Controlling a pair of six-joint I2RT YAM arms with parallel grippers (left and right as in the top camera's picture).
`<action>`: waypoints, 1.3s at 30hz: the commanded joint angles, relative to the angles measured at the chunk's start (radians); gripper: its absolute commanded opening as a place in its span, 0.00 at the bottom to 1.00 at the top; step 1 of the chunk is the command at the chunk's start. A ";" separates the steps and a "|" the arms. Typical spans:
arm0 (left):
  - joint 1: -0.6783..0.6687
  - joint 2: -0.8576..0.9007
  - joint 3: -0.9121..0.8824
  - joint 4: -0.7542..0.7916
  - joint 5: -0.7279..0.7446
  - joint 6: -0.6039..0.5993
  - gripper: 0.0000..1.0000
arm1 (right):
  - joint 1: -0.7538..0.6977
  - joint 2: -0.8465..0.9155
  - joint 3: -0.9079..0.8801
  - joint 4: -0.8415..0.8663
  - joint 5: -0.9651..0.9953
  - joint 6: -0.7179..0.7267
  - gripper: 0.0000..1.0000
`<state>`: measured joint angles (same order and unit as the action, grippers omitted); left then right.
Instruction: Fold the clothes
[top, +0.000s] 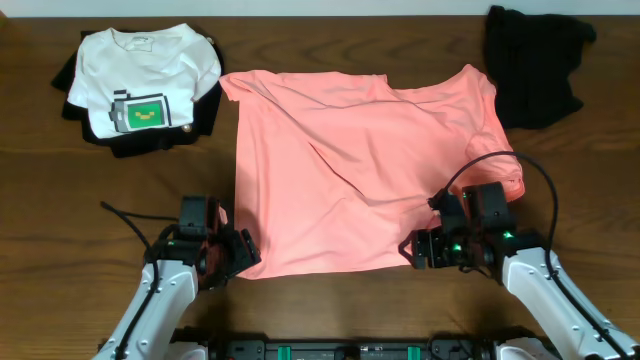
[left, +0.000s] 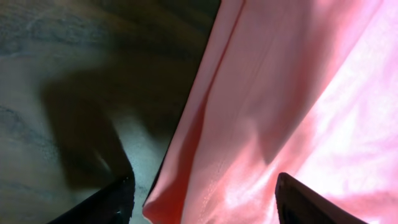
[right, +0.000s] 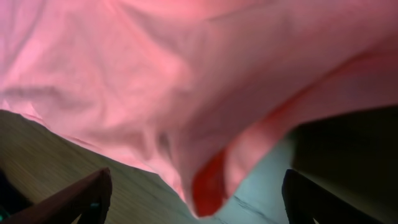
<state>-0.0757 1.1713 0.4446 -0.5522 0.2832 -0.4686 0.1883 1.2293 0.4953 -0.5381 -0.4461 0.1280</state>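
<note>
The salmon-pink T-shirt (top: 350, 165) lies spread on the wooden table, plain side up, its print hidden. My left gripper (top: 238, 256) is open at the shirt's near-left hem corner; in the left wrist view the pink hem (left: 261, 124) lies between the spread fingers (left: 202, 208). My right gripper (top: 418, 250) is open at the near-right hem corner; in the right wrist view the pink cloth (right: 186, 81) hangs in a fold between the spread fingers (right: 196, 202).
A folded white T-shirt (top: 145, 75) with a green graphic lies on a black garment (top: 205, 105) at the back left. A crumpled black garment (top: 535, 65) lies at the back right. Bare wooden table (top: 90, 190) surrounds them.
</note>
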 joint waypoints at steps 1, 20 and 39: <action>-0.002 0.028 -0.013 0.005 0.019 0.010 0.68 | 0.044 0.004 -0.008 0.018 0.022 0.037 0.85; -0.002 0.029 -0.013 0.006 0.023 0.010 0.22 | 0.112 0.191 -0.008 0.131 -0.003 0.112 0.60; -0.002 0.027 0.050 -0.002 0.075 0.013 0.06 | 0.033 0.112 0.109 -0.135 0.002 0.154 0.01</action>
<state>-0.0757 1.1954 0.4473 -0.5457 0.3294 -0.4744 0.2535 1.3949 0.5423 -0.6331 -0.4522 0.2962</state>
